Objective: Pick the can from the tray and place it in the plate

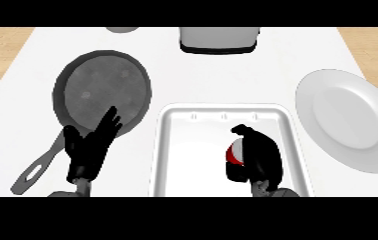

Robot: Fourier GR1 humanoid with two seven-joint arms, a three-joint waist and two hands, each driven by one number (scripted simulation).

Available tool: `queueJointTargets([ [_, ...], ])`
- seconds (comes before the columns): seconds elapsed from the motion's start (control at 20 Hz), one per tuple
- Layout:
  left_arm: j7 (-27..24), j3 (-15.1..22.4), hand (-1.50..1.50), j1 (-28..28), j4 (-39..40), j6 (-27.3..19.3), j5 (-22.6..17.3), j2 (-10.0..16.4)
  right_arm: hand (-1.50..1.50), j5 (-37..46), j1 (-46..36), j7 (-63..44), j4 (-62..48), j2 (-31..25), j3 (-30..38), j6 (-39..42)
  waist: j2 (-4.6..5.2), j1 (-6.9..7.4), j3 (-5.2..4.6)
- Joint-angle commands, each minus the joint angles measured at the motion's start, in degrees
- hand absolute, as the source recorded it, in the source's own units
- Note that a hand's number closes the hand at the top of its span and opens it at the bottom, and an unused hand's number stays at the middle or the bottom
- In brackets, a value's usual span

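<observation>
A red and white can [235, 154] lies in the white tray [177, 149], low at its right side. My right hand [260, 156] is curled round the can and hides most of it. The white plate [341, 116] lies to the right of the tray, with nothing on it. My left hand [92, 144] rests open at the lower left, fingers up, over the rim of a frying pan.
A dark grey frying pan [103, 89] lies left of the tray, its handle [35, 170] pointing to the lower left. A white appliance with a black base [219, 40] stands at the back. A grey round object [122, 29] shows at the top edge.
</observation>
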State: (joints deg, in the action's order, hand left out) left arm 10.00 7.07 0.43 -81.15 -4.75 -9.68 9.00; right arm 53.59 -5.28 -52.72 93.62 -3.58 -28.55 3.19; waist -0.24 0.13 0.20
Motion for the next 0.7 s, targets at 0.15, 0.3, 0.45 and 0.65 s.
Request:
queueJointTargets([
  [0.15,3.7,-0.9,0.00,0.3,-1.9,0.4,0.9,-0.4,1.50,5.1,0.0,2.8,-4.5,0.9,-0.7,-1.2,0.22,-0.06,-0.19],
  [0.3,3.1,0.7,0.00,1.2,-2.2,-1.1,3.0,-2.6,1.50,5.9,-1.1,2.2,-2.0,0.7,0.0,1.9,0.20,-0.06,-0.19],
  [0.45,2.6,-0.9,0.00,-0.6,0.4,0.8,1.8,-1.6,1.50,9.4,-0.7,3.4,2.2,-1.6,-0.3,-1.4,0.19,-0.25,-0.20],
  [0.65,1.6,-1.3,0.00,0.6,-1.2,1.8,0.9,-0.5,1.50,15.1,-13.5,-9.2,-10.3,2.7,15.6,-11.3,1.03,1.90,-0.23],
])
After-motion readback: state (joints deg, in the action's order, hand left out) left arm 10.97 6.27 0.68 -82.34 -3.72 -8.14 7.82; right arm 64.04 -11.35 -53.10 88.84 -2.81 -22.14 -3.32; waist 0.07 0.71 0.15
